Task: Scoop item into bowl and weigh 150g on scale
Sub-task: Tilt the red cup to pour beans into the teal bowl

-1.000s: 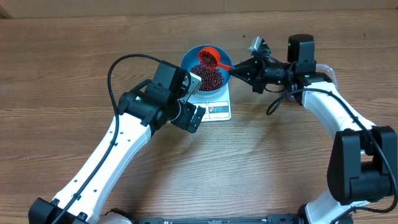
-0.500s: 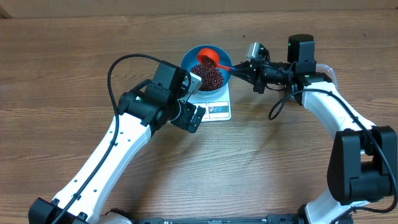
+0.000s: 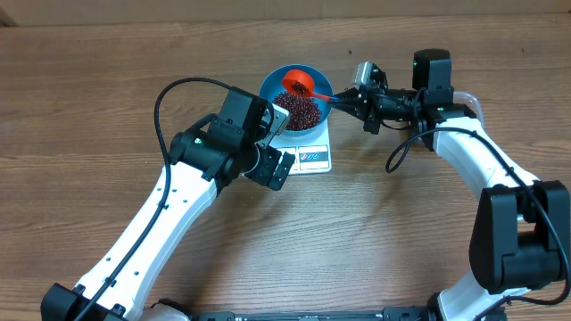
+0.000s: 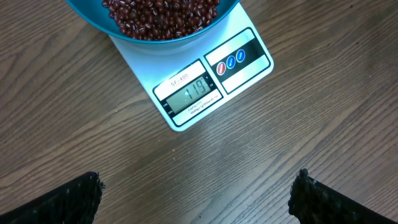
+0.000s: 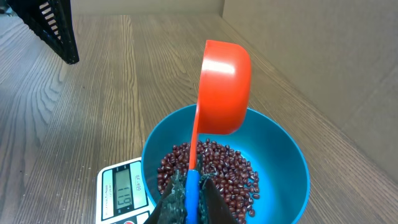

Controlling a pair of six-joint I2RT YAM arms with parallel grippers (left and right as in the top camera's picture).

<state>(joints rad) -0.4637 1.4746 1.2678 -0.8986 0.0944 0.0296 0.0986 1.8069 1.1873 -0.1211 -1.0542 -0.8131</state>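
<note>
The blue bowl stands on the white scale, and a pile of dark red-brown beans lies inside it. My right gripper is shut on the blue handle of a red scoop, whose cup is tilted above the bowl. In the right wrist view the scoop hangs tipped over the beans in the bowl, gripper clamped on its handle. My left gripper is open at the scale's near-left side. In the left wrist view the scale display reads 119.
The left arm's black cable loops over the table left of the bowl. A clear plastic tub edge shows behind the right arm. Bare wooden tabletop lies in front of the scale.
The right gripper has rolled the scoop further over above the bowl; beans have dropped out. The left arm is still.
</note>
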